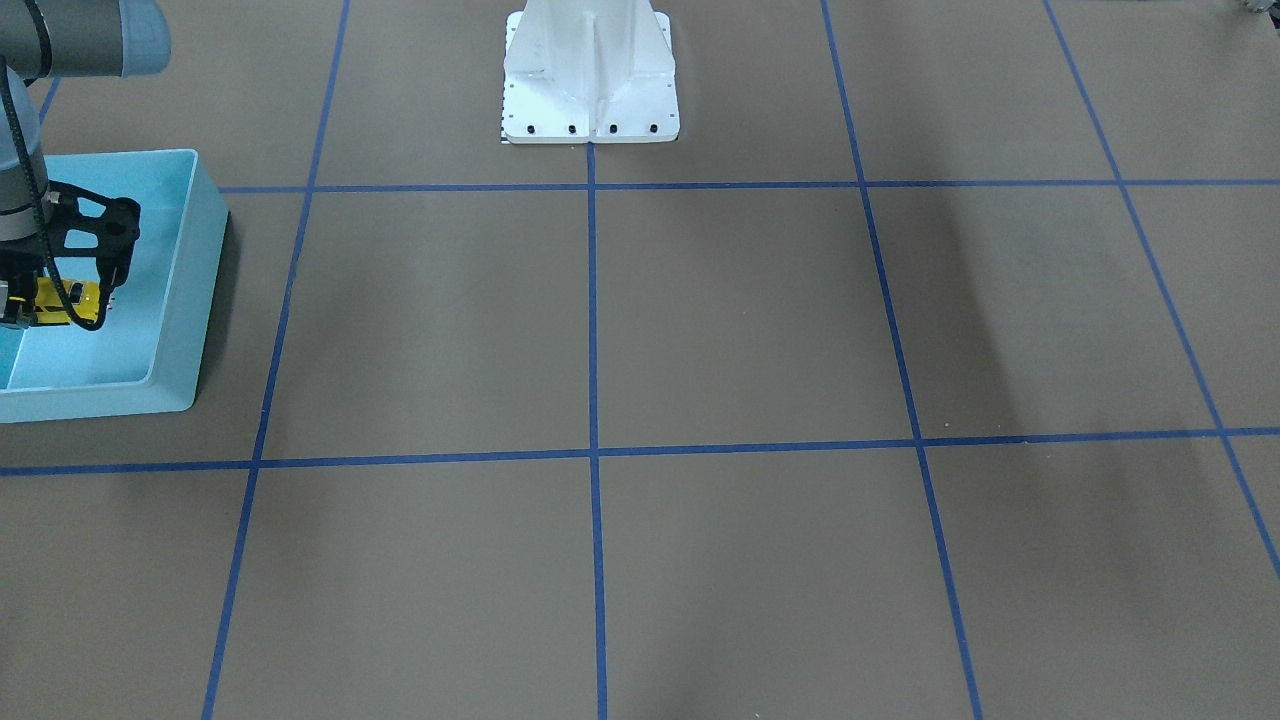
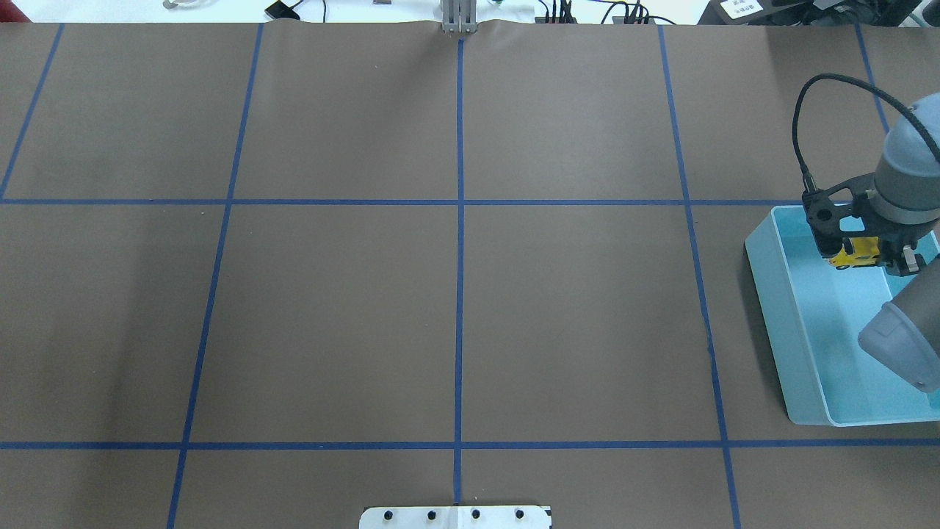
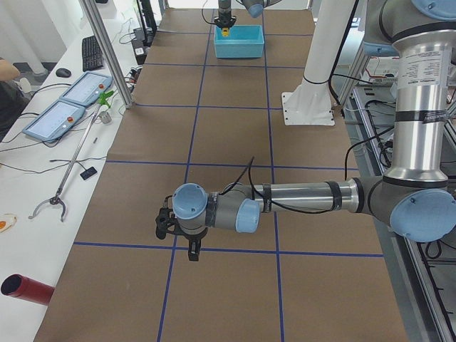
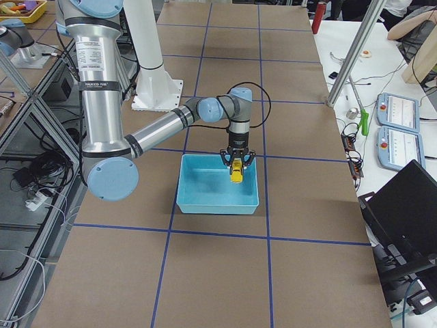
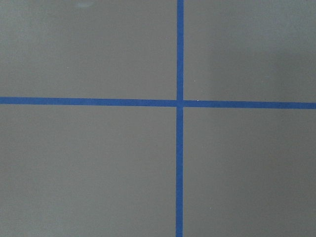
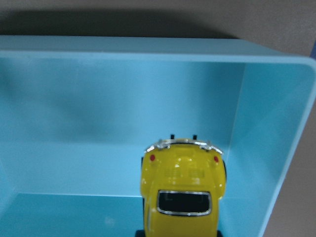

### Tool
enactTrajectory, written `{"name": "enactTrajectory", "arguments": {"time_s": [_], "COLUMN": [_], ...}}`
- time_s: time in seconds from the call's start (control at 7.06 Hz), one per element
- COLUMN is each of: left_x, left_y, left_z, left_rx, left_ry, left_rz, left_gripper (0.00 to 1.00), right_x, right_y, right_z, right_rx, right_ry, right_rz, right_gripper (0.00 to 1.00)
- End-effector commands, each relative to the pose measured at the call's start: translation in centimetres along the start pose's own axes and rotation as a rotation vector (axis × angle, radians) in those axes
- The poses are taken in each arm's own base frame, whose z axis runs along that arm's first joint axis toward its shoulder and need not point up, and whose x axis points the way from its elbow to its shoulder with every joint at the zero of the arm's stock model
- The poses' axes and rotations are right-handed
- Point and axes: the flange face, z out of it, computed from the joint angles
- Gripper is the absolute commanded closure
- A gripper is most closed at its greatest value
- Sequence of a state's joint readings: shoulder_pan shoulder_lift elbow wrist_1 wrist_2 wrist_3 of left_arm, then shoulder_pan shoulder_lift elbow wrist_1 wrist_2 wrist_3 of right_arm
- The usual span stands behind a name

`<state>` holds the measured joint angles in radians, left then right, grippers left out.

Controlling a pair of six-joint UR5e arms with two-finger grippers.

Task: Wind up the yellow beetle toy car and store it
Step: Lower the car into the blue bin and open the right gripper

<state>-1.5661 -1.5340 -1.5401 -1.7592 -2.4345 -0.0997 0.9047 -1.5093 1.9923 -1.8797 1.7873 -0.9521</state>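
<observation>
I held the yellow beetle toy car [image 6: 181, 190] clamped in the right fingers [image 1: 118, 265] over the bin [image 2: 771, 308]; I couldn't tell whether the left fingers [image 3: 192, 251] were apart or closed.

Rear-on yellow beetle toy car [image 6: 181, 192]; light blue bin [image 6: 123, 47] beneath

You had a bright yellow car [image 6: 182, 192] in front of you, with a dark rear window rimmed in chrome and two small red tail lights. The bin [image 6: 98, 47] was light blue all over, inside and out. Your table [image 1: 740, 320] was flat brown, crossed by blue tape [image 5: 179, 163] in a grid of large squares. The right gripper [image 1: 55, 305] was black. The left arm [image 3: 306, 196] showed silver-grey tubes with pale blue joint caps, and the right arm [image 4: 102, 82] the same. The base [image 1: 590, 70] was white, dotted with black bolts along its edge. On your white bench [image 3: 28, 178] lay a red tube [image 3: 27, 288].
</observation>
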Motion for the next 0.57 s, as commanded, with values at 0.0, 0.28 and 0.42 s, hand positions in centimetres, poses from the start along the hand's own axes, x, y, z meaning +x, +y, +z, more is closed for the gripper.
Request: {"name": "enactTrajectory", "arguments": {"time_s": [0.0, 0.28, 0.42], "left_x": [0.0, 0.0, 0.0], "left_y": [0.0, 0.0, 0.0], "left_z": [0.0, 0.0, 0.0], "left_rx": [-0.001, -0.001, -0.001], "left_ry": [-0.002, -0.002, -0.002], "left_rz": [-0.001, -0.001, -0.001], "left_gripper": [0.00, 0.00, 0.00], "right_x": [-1.0, -1.8, -1.8], "right_y": [-2.0, -3.8, -4.0], "right_z": [1.1, 1.3, 1.1], "right_rx": [0.037, 0.069, 0.085], "right_ry": [-0.031, -0.052, -0.042], "right_rz": [-0.041, -0.076, -0.085], "right_gripper": [1.00, 0.01, 0.00]}}
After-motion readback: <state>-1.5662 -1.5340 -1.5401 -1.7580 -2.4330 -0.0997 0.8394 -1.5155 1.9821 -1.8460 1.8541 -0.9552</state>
